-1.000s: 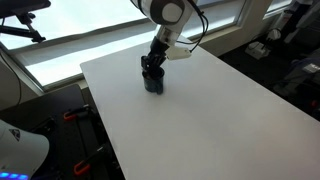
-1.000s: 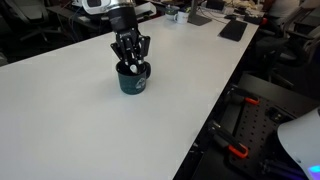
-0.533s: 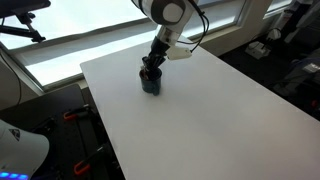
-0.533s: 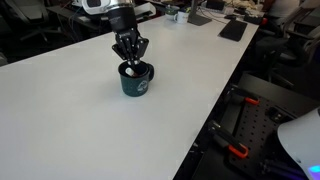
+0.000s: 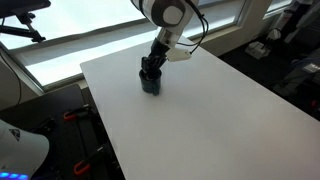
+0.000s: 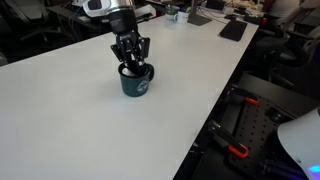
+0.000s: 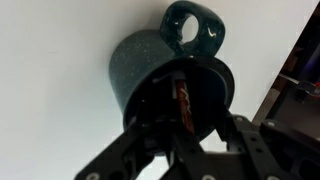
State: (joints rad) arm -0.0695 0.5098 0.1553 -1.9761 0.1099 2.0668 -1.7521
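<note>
Wrist view looked straight down the tool [image 7: 180, 118] into a dark green mug [image 7: 145, 62]. The mug's mouth faced the camera and its looped handle [image 7: 195, 28] pointed toward the top of the frame. Both fingers reached past the rim into the cup, with the tips drawn fairly near each other around a thin brownish thing [image 7: 183, 102] inside. That thing was too dark and small to name, and I could not tell whether the fingers gripped it or only flanked it.

In both exterior views the mug [image 5: 152, 86] [image 6: 135, 84] stood upright on the white counter [image 5: 210, 115] [image 6: 70, 120], nearer the counter's far end than its middle. The tool [image 5: 151, 69] [image 6: 131, 62] hung directly above it, pointing down at a tilt. The mug therefore lay right beneath the tool, its upright axis at an angle to the fingers and the tips just inside the opening.
</note>
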